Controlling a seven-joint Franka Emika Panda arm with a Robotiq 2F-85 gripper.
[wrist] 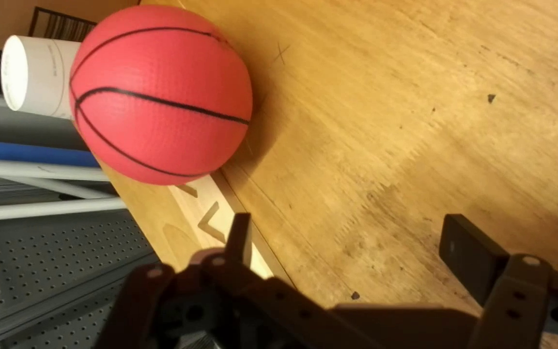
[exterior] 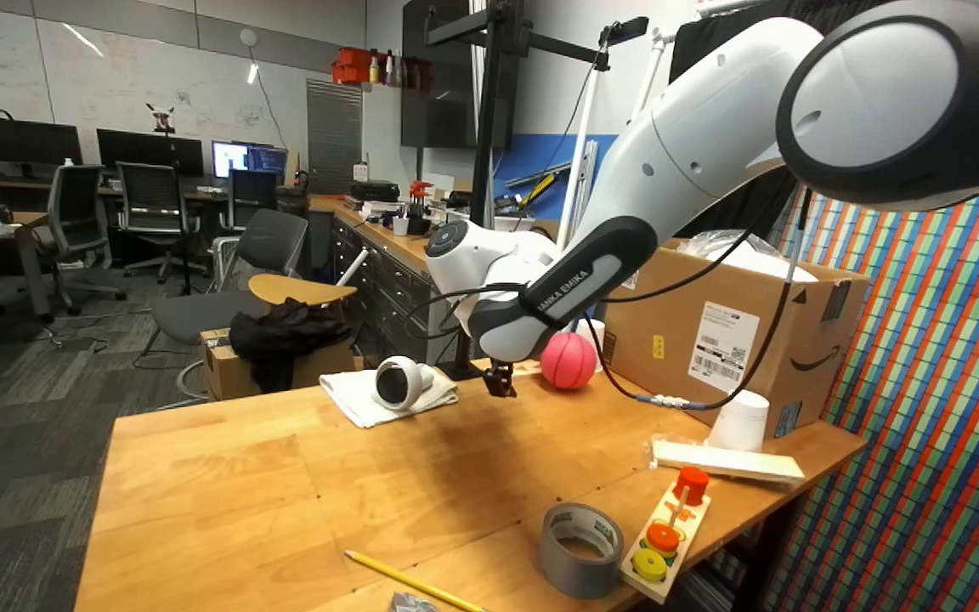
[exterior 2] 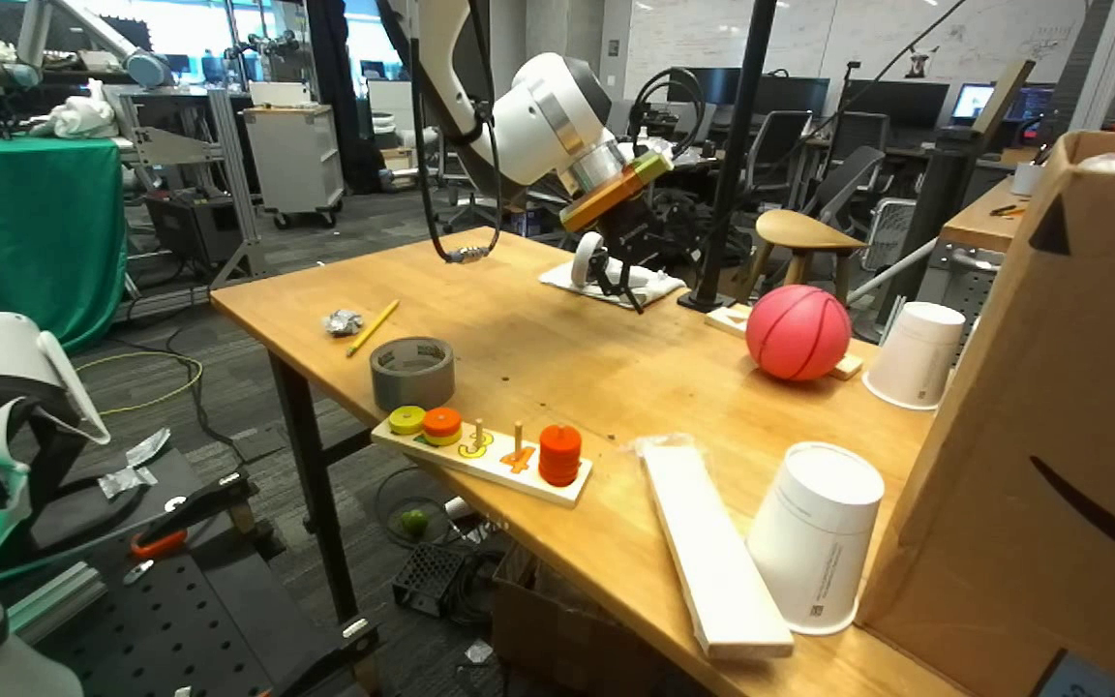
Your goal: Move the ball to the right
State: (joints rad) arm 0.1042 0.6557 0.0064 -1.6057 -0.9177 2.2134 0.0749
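Observation:
The ball is pinkish-red with thin dark seams. It rests on the wooden table near its back edge, in both exterior views, and at the upper left of the wrist view. My gripper is open, with two dark fingers spread wide and nothing between them. In both exterior views the gripper hangs low over the table, beside the ball and apart from it.
A pale wooden board lies by the ball. A white cup stands behind it, near a cardboard box. A cloth with a white device, a black pole, a grey tape roll, and a peg toy are around.

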